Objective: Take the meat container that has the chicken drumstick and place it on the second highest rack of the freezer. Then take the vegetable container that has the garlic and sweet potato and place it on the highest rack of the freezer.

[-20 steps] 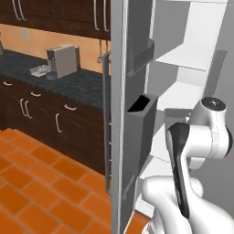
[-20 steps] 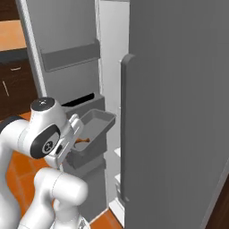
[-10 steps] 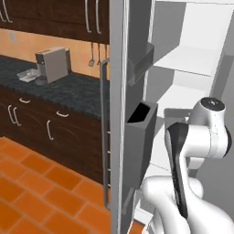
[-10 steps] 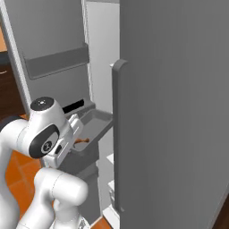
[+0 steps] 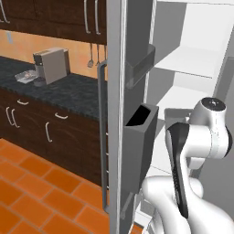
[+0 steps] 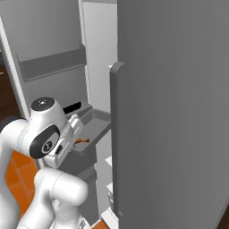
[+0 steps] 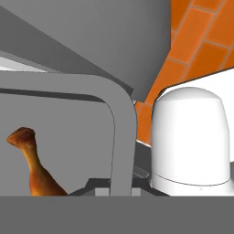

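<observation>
While gripper clamps grey tray, chicken drumstick inside, no legible writing.

A grey coffee machine stands on the dark counter, near its back edge. Dark cabinets sit above an orange tiled floor.

Your meat container: grey tray with rounded rim, raised at the open freezer, white inside, dark grey door bins. The chicken drumstick, orange-brown, lies in the tray, knobbed end away from the hand. You see white shelves stacked inside.
</observation>
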Motion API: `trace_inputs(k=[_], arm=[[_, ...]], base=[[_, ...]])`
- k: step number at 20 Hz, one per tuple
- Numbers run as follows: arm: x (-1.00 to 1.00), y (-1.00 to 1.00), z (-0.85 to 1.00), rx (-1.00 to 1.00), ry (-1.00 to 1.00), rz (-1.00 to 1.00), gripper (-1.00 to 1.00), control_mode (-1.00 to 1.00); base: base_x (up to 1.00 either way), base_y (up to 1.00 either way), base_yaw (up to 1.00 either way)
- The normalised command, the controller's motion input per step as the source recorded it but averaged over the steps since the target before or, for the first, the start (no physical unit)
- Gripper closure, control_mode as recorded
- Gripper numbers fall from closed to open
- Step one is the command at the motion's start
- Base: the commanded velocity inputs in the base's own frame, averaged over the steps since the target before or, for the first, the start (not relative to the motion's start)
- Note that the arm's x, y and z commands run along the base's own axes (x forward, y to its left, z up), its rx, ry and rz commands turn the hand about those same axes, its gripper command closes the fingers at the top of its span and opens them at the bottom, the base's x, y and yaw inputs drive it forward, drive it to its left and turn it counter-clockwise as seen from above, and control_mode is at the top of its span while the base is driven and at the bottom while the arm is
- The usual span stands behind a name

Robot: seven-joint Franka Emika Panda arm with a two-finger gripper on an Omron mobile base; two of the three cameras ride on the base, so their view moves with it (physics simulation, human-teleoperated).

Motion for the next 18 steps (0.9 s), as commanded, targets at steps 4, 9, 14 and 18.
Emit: trace_inputs(k=[4, 9, 14, 18], arm=[[0.0, 0.0, 0.0, 0.0, 0.0, 0.0, 1.0, 1.0], [0.0, 0.0, 0.0, 0.0, 0.0, 0.0, 1.0, 1.0], [0.19, -0.02, 0.0, 0.0, -0.01, -0.07, 1.0, -1.0], [0.95, -0.19, 0.0, 0.04, 0.0, -0.16, 1.0, -1.0]], base=[[0.2, 0.0, 0.0], [0.01, 0.0, 0.0], [0.0, 0.0, 0.0], [0.0, 0.0, 0.0]])
